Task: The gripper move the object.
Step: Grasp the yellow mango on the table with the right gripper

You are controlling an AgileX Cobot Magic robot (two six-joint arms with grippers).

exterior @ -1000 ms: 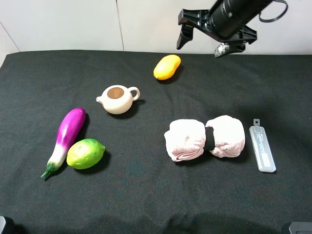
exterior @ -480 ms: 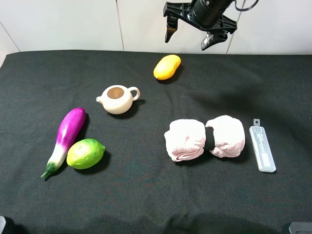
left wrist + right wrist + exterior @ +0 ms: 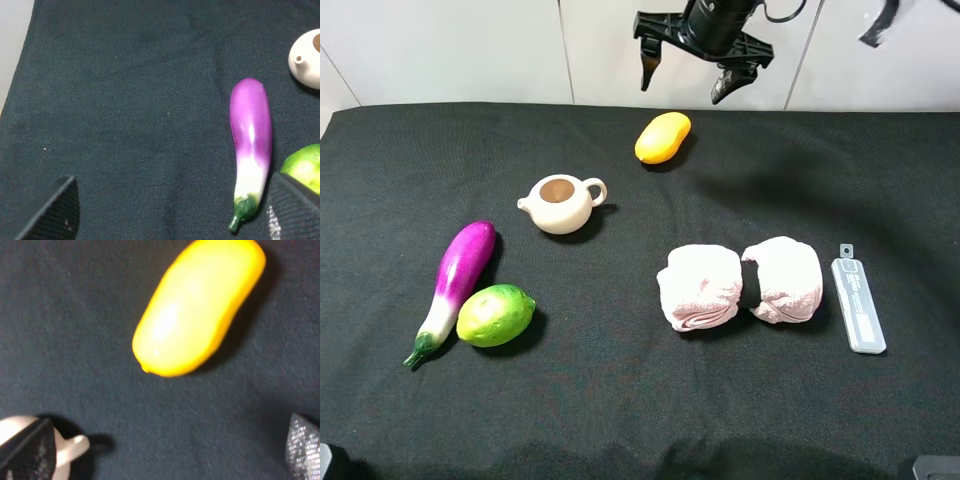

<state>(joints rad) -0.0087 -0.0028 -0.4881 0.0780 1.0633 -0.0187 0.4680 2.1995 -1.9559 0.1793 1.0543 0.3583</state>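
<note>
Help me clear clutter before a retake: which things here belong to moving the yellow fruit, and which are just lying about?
Part of the job:
right claw, open
yellow fruit

Just lying about:
teapot
eggplant
lime
pink towel rolls
grey case

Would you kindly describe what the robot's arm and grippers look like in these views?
The right gripper is matte black: two short tapered fingers on a thick cylindrical wrist, with a thin black cable looping nearby. Its pads are finely textured, as are the left gripper's.
</note>
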